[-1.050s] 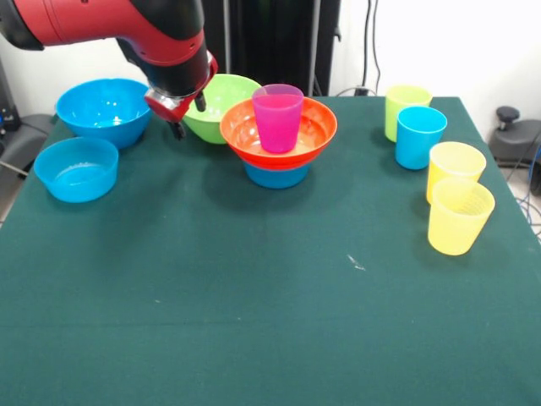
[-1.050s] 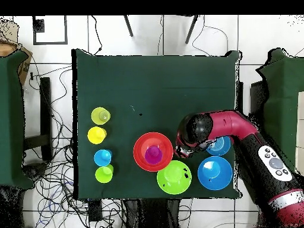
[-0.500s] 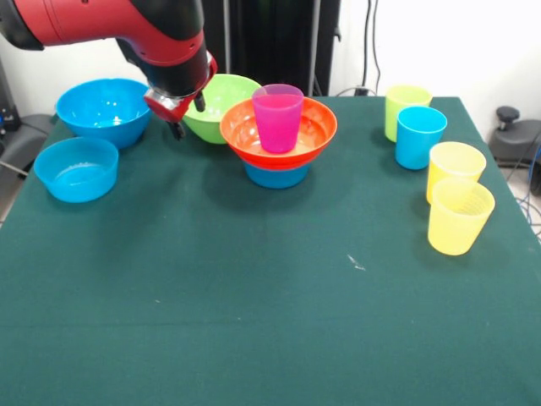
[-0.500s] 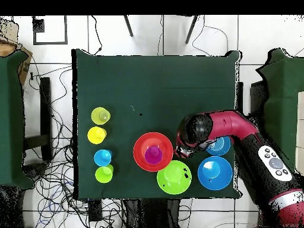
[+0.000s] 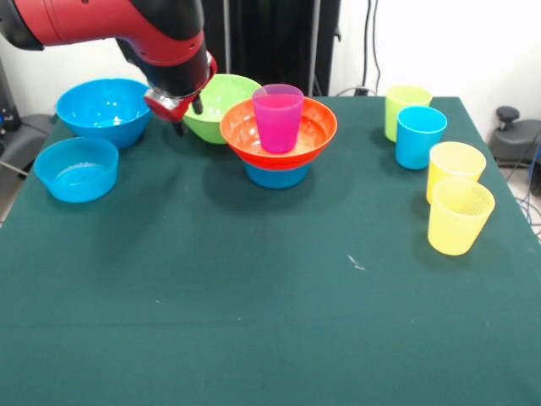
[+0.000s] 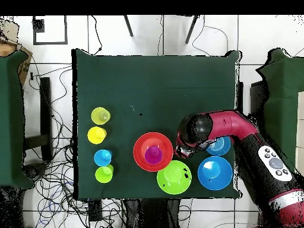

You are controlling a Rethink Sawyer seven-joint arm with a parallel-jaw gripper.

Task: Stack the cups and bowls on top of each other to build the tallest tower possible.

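1. I see two yellow cups (image 5: 459, 216) nearest on the right, then blue cup (image 5: 419, 137) and green cup (image 5: 404, 105): thin, light, smooth plastic, likely slippery; I'd pinch a rim wall
2. Small blue bowl (image 5: 77, 168) sits left, glossy and stiff
3. The tower (image 5: 278, 139) stands mid-table: blue bowl, orange bowl (image 5: 314, 134), purple cup (image 5: 277, 117), easily toppled I'd judge
4. Gripper (image 5: 184, 117) hangs empty between large blue bowl (image 5: 103, 109) and green bowl (image 5: 218, 106); its fingers are mostly open
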